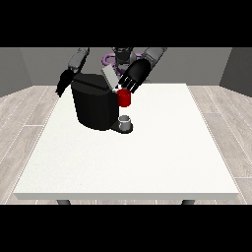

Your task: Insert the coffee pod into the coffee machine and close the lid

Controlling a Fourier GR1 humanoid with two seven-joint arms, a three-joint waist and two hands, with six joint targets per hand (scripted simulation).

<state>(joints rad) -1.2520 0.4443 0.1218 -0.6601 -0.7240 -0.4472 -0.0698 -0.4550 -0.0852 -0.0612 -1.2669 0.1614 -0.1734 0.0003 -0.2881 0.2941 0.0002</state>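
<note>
The black coffee machine (96, 106) stands on the white table (147, 157) at the back left of centre. Its grey lid (109, 76) is raised and tilted. A red thing at the machine (124, 98) sits at its front right. The hand at the view's right (134, 74) hovers just above that red thing and beside the lid, with its fingers (126, 85) stretched down and left. The hand at the view's left (64, 83) hangs behind the machine's left side, fingers relaxed and pointing down. A grey thing (125, 121) stands on the machine's base below the red thing.
The table's far edge runs just behind the machine. Wooden floor surrounds the table on both sides.
</note>
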